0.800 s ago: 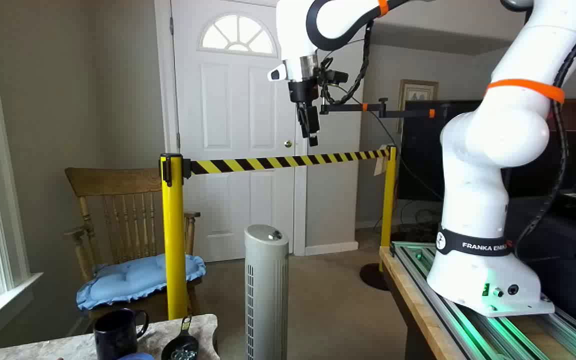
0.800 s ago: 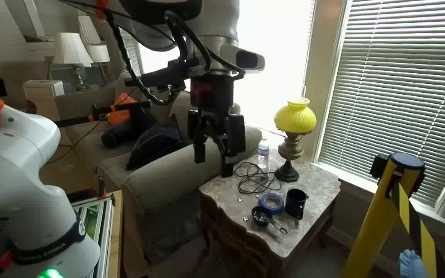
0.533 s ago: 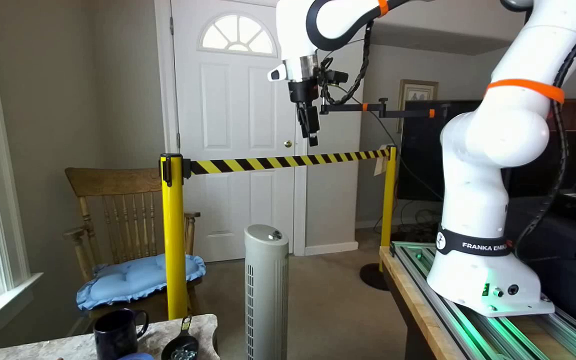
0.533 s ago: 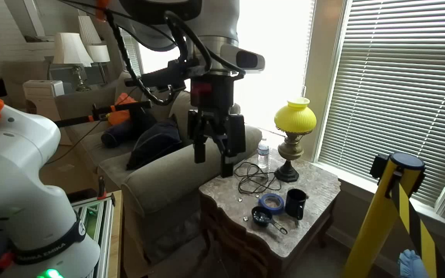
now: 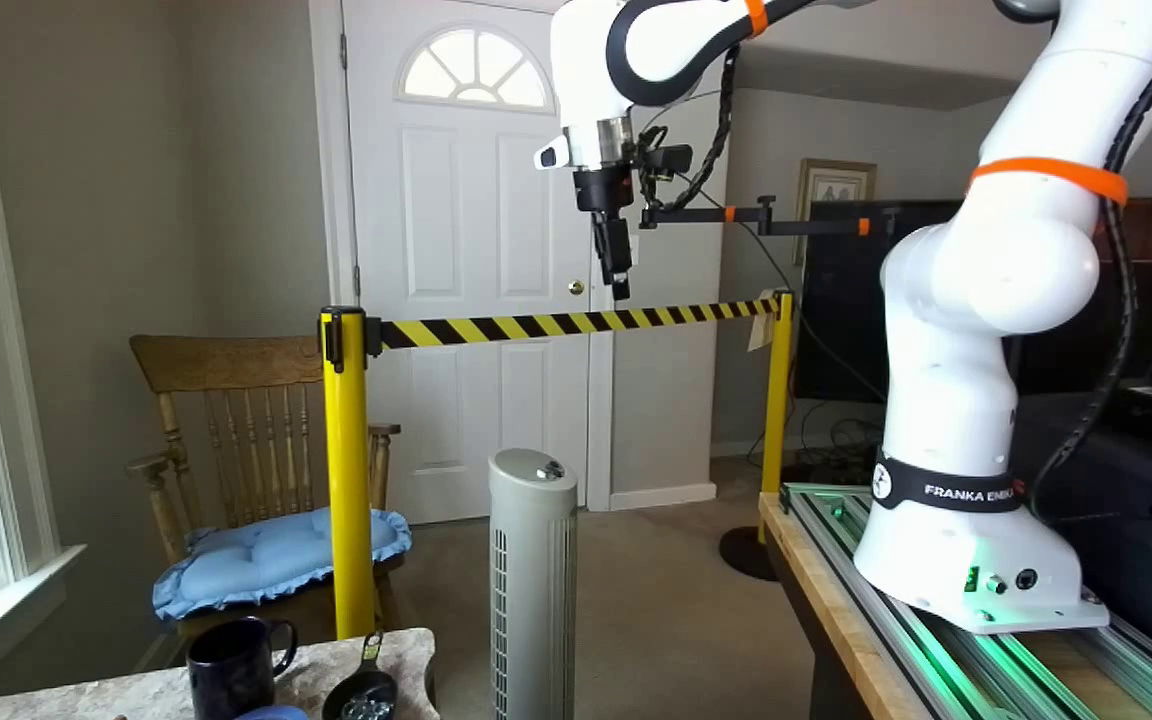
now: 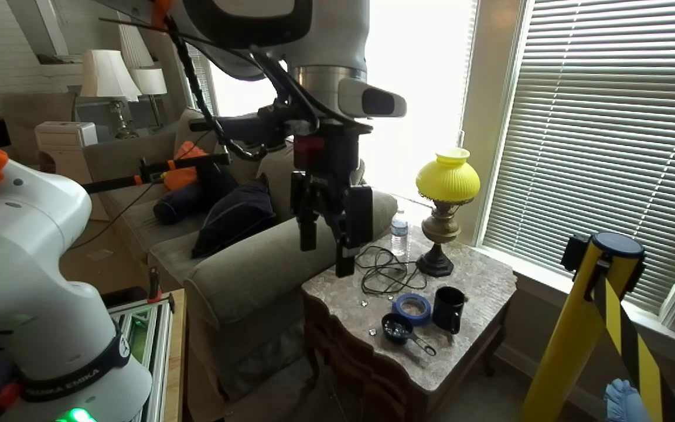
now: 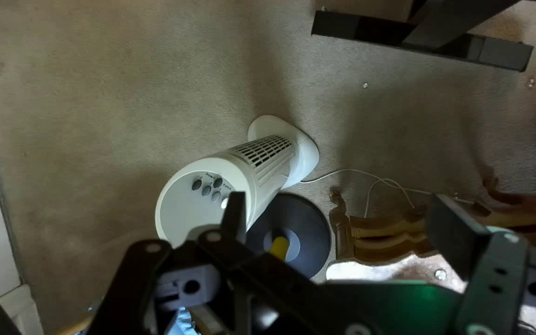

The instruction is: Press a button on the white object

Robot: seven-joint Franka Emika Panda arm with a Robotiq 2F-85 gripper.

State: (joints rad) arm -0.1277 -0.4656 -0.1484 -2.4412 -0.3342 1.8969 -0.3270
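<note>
Me: My gripper (image 6: 327,258) has sunk a touch since half a second ago, but the fan (image 5: 533,600) hasn't budged. Fingers (image 7: 235,216) are spread wide, nothing between them.

Reply: And you're gonna poke with them like that?

Me: Yeah, that's my worry. The buttons (image 7: 206,190) are crammed close together and a fingertip is blunt, so I could mash two at once. If I come down with the fingers apart, one might catch the edge of the fan's top (image 7: 182,204) while the other slides past into thin air. Bringing them together first would probably help. The fan's tall and skinny too, so an off-centre shove could tip it. Oh, and there's a post (image 7: 278,247) near it that I could clip if I drift that way.

Reply: So where's the fan from your gripper?

Me: Below it, well apart, buttons facing up at me. In the wrist view one finger crosses the edge of the top, and the buttons show just past that finger, outside the gap. I'd guess a sideways shift is needed before going lower, or the press misses.
</note>
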